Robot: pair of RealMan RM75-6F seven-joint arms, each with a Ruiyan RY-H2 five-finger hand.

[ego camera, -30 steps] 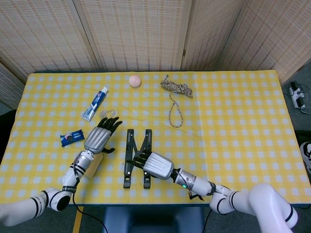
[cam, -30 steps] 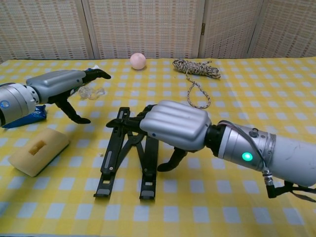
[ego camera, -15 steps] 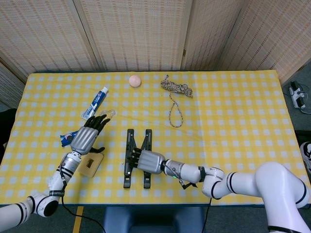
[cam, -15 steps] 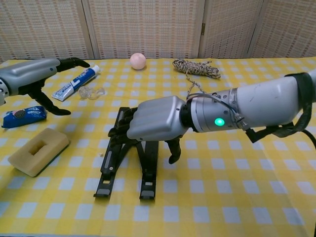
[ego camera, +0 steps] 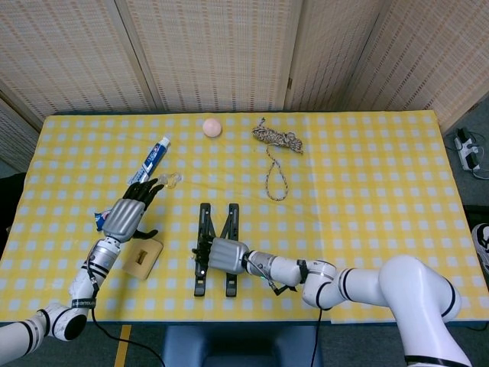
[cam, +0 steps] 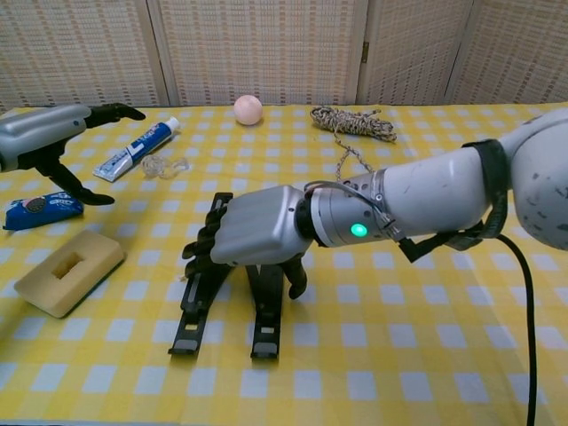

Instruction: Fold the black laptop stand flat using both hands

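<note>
The black laptop stand (ego camera: 231, 219) lies near the table's front edge, its two rails (cam: 266, 312) side by side under my right hand. My right hand (ego camera: 224, 254) sits on top of the stand (cam: 193, 306). The fingers curl over the left rail and the thumb points down just right of the right rail, so my right hand (cam: 253, 238) grips across both rails. My left hand (ego camera: 126, 216) hovers well left of the stand, fingers stretched out and holding nothing. The chest view shows that left hand (cam: 49, 142) at the far left, raised above the table.
A tan sponge (cam: 62, 271) lies left of the stand, with a blue snack packet (cam: 40, 206) behind it. Farther back are a toothpaste tube (ego camera: 155, 157), a small clear plastic piece (ego camera: 170, 180), a pink ball (ego camera: 212, 127) and a coiled rope (ego camera: 276, 141).
My right hand slid left and settled onto the stand, fingers wrapping the left rail. My left hand drew back to the left, away from the stand and off the sponge.
</note>
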